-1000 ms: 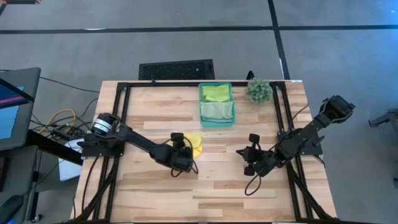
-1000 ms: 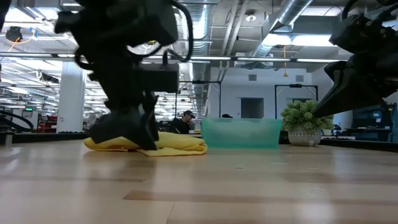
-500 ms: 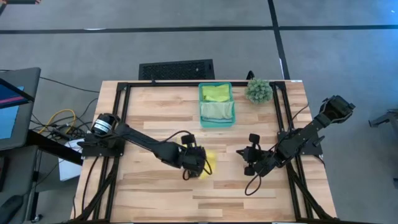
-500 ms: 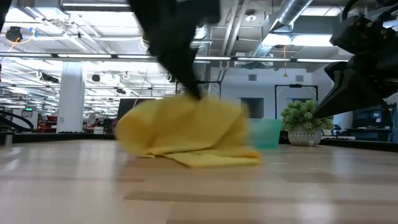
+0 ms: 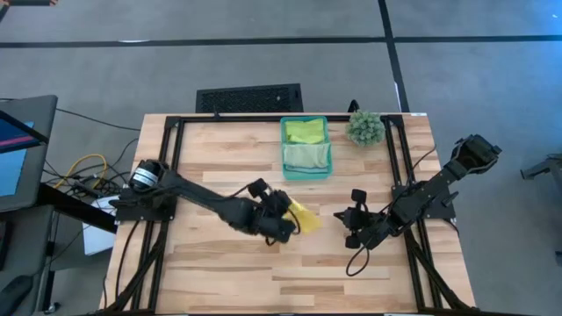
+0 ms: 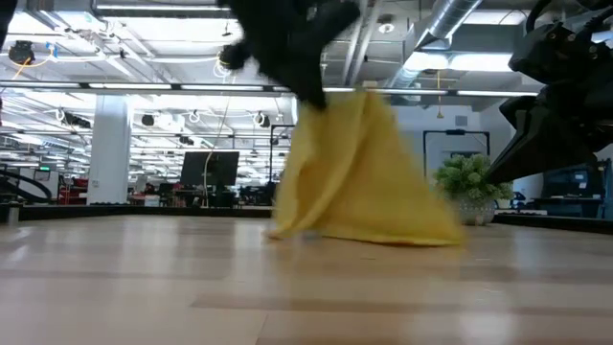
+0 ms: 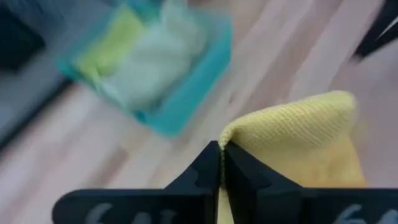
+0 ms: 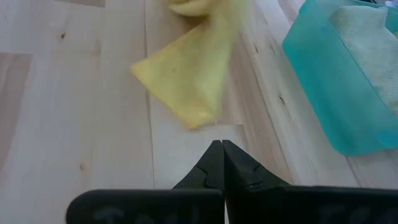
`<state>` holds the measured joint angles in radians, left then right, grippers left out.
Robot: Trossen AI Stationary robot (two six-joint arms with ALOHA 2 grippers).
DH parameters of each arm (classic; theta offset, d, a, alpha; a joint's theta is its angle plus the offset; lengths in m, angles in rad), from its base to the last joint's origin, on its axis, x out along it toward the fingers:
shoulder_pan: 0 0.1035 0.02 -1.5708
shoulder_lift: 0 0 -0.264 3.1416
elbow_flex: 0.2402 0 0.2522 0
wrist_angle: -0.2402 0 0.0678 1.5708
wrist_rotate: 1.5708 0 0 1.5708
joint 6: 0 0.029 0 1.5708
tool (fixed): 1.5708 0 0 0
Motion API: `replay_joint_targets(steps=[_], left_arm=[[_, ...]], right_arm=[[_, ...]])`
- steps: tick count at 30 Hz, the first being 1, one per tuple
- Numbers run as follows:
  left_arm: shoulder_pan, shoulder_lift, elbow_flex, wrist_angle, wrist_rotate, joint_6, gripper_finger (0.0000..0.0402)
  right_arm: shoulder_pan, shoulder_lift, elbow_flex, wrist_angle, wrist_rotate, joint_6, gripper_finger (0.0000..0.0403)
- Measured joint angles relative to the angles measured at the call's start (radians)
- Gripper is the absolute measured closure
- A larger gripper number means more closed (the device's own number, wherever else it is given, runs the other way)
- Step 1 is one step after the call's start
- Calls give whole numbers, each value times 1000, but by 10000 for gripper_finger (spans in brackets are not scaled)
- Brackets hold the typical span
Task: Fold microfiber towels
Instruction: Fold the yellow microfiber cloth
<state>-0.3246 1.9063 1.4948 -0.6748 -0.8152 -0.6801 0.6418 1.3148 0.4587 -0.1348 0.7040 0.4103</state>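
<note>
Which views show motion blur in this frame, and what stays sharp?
Low view: the yellow towel hanging from the left tool is smeared, while the plant stays crisp. Left wrist view: the teal bin is streaked and soft. Right wrist view: towel edges are blurred, wood grain sharp. High view: sharp throughout.

High: looked straight down over the table (image 5: 219,272).
Low: sat level at tabletop.
Wrists: close in, both shared the yellow towel (image 7: 298,143).
</note>
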Motion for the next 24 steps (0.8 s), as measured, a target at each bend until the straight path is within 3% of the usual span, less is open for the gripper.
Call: replay_joint_targets(steps=[3, 7, 12, 16, 20, 24], left_arm=[[40, 2, -58, 83, 155, 2, 387], [53, 2, -73, 293, 374, 133, 384], [16, 2, -70, 596, 540, 300, 396], [-12, 0, -68, 720, 529, 356, 398], [8, 1, -80, 612, 379, 298, 398], [72, 12, -147, 502, 348, 156, 391]], right_arm=[[0, 0, 0, 0, 0, 0, 390], [-1, 0, 0, 0, 1, 0, 390], [-1, 0, 0, 0, 1, -1, 390], [13, 0, 0, 0, 0, 0, 390], [29, 0, 0, 0, 0, 0, 390], [32, 0, 0, 1, 0, 0, 390]])
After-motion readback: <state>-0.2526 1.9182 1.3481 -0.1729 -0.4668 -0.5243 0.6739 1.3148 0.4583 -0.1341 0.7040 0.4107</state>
